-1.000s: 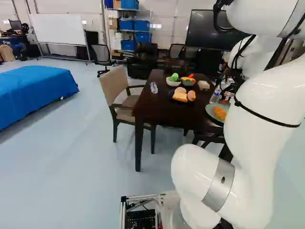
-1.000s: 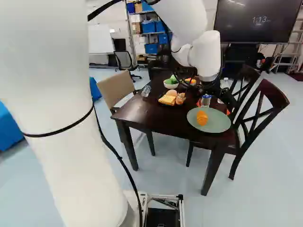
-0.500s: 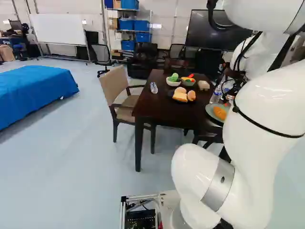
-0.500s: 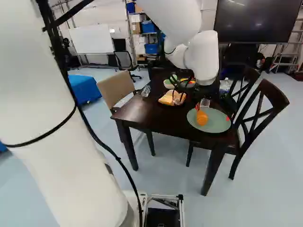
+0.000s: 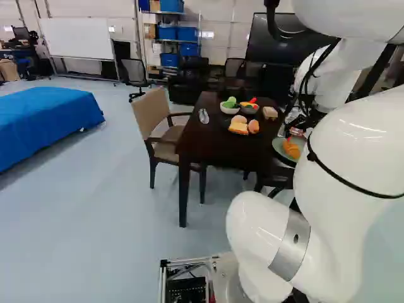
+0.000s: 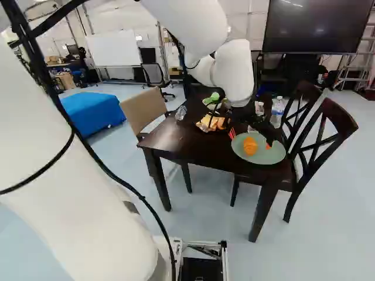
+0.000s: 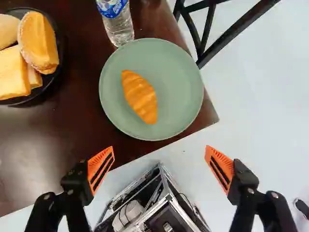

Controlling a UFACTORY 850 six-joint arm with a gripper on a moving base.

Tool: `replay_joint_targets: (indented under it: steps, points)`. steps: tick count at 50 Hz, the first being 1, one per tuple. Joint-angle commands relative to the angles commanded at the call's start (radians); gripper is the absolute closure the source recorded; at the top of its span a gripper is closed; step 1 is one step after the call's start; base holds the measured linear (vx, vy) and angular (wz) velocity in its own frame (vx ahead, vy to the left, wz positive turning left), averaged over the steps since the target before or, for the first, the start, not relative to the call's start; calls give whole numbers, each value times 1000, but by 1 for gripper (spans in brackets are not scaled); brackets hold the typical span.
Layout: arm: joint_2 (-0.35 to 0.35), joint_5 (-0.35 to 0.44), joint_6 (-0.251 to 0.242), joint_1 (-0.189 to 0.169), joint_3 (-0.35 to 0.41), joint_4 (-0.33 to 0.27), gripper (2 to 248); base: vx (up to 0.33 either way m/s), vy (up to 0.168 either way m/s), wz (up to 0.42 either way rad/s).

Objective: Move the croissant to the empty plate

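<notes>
Beside the plate (image 7: 181,108), a blue-labelled bottle (image 7: 119,26)

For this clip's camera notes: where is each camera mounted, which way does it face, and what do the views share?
Left base view: on the base, behind the arm and left of it, facing ahead and slightly down at the table; the arm crowds the right side.
Right base view: behind the arm, to its right, facing likewise; the arm fills the left.
Wrist view: on the wrist, looking along the open pincer, which shows at the bottom edge.
Shared: all three show the plate and croissant.
</notes>
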Motion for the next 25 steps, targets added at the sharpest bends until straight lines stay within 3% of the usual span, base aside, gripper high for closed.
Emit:
replay_joint_targets:
  steps: [25]
  points:
    - [33, 0, 0, 112, 31, 0, 3, 0, 0, 0]
